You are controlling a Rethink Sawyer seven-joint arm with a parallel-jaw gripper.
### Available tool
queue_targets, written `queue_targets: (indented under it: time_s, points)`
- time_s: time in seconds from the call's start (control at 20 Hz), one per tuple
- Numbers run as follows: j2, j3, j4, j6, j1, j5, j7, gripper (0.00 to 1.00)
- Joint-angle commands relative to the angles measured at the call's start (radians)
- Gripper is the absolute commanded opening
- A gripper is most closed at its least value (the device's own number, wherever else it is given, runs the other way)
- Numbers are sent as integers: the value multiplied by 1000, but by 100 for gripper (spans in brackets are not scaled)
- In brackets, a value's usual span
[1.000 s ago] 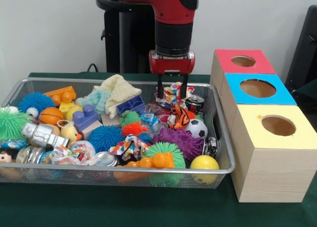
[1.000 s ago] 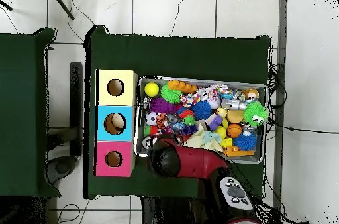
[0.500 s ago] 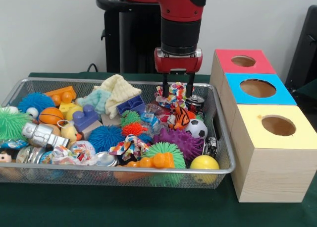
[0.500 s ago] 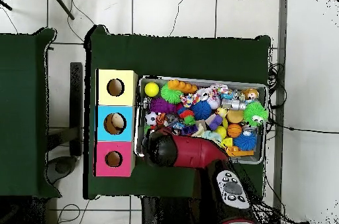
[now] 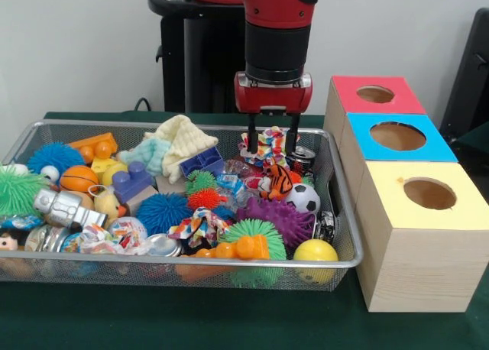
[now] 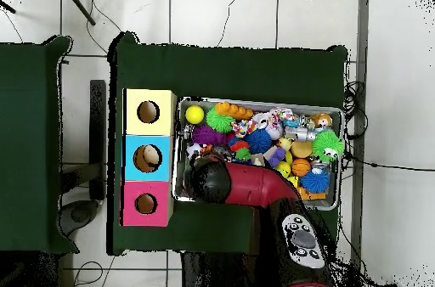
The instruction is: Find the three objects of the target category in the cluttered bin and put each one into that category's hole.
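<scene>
The tool (image 5: 271, 140) hangs over the far right part of the wire bin (image 5: 30, 132), its two fingers (image 5: 251, 133) spread apart on either side of a colourful crumpled wrapper; whether they press on it I cannot tell. Just in front of the wrapper lie a small tiger figure (image 5: 276, 180), a soccer ball (image 5: 304, 198) and a purple spiky ball (image 5: 281, 218). Beside the bin, on the green surface (image 5: 229, 323), stand three wooden boxes with holes: red (image 5: 374, 95), blue (image 5: 397, 136) and yellow (image 5: 428, 194).
</scene>
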Motion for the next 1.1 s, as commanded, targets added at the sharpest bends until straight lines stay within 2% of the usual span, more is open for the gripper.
queue_targets:
  time_s: [0.05, 0.45, 0.85, 1.1]
  points:
    - [-47, -8, -110, 173, -8, 68, 162, 100]
    - [-21, -39, -157, 216, -7, 115, 202, 100]
    - [62, -53, -128, 46, -44, 150, 230, 100]
    - [104, -76, -142, 11, -40, 160, 237, 100]
